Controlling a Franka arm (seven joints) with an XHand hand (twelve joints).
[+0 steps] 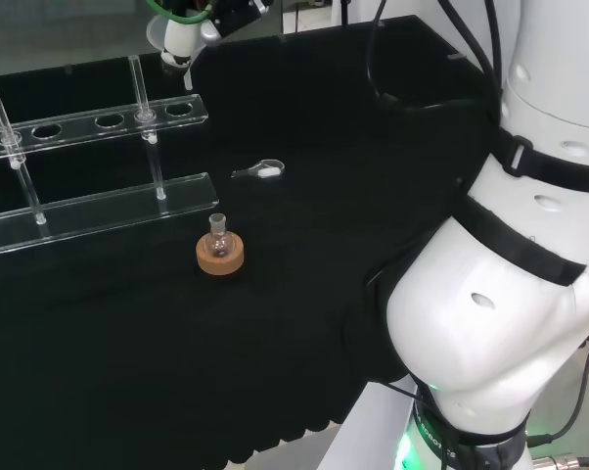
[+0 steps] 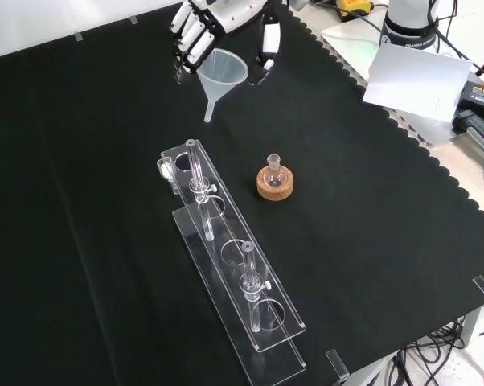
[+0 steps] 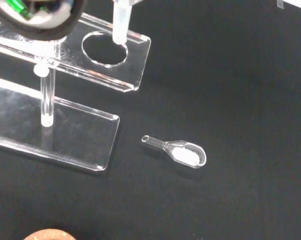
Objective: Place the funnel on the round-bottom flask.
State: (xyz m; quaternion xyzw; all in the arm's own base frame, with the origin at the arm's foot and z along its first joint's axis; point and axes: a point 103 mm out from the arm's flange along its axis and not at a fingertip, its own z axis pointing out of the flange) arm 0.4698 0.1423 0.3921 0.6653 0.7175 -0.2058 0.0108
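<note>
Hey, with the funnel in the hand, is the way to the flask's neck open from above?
Probably yes. The flask stands upright on its cork ring, nothing over its neck. The rack stands apart beside it, and the hand holds the funnel above the cloth.

Bench cloth (image 2: 403, 241): black, matt fabric, scalloped edge. Test tube rack (image 2: 226, 265): clear glossy acrylic. Funnel (image 2: 221, 76): translucent whitish plastic, smooth. Round-bottom flask (image 2: 274, 170): clear glass, shiny. Cork ring (image 2: 274, 188): tan, grainy, matt. Scoop (image 3: 183, 151): clear, glossy, white powder inside. Arm links (image 1: 510, 294): white, smooth, glossy.
</note>
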